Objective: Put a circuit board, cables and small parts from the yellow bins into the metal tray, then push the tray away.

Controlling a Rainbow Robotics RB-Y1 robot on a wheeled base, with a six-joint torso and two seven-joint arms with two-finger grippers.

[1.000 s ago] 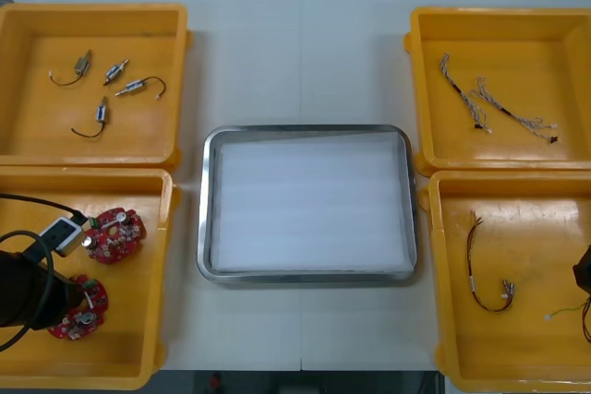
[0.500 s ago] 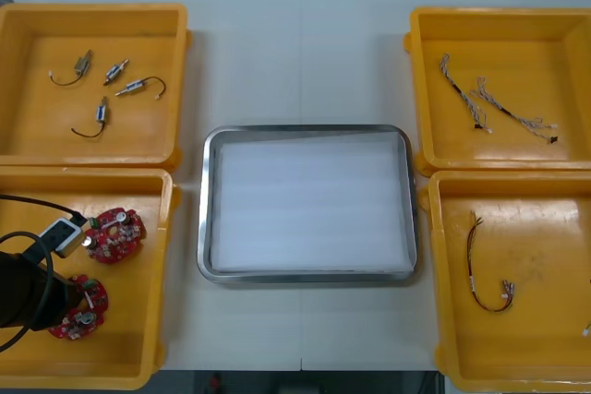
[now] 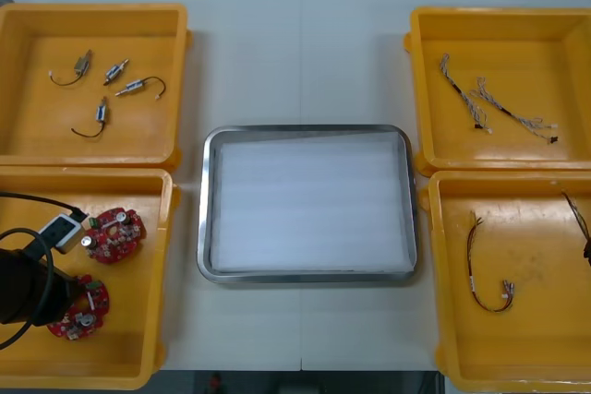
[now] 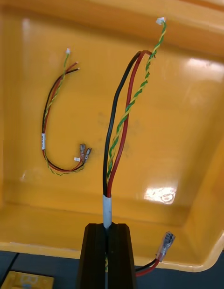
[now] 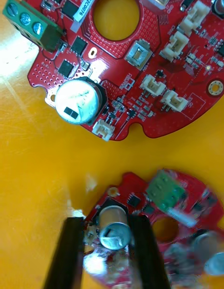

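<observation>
The right gripper (image 4: 108, 229) pinches a cable (image 4: 122, 130) by its white sleeve. A second ago it sat low in the lower right bin (image 3: 526, 339); now the cable hangs at the frame's right edge, ready for the tray (image 3: 305, 129). The left gripper (image 5: 109, 226) is closing on a board (image 5: 132, 191) in the lower left bin (image 3: 129, 320), not yet lifted clear.

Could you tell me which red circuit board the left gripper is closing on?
The nearer board: the jaws of the left gripper are closing on its silver cylinder; the farther board lies free.

Bright even light, white glare on yellow bin (image 4: 186, 107) floor, reflections along metal tray (image 3: 205, 228) rim
</observation>
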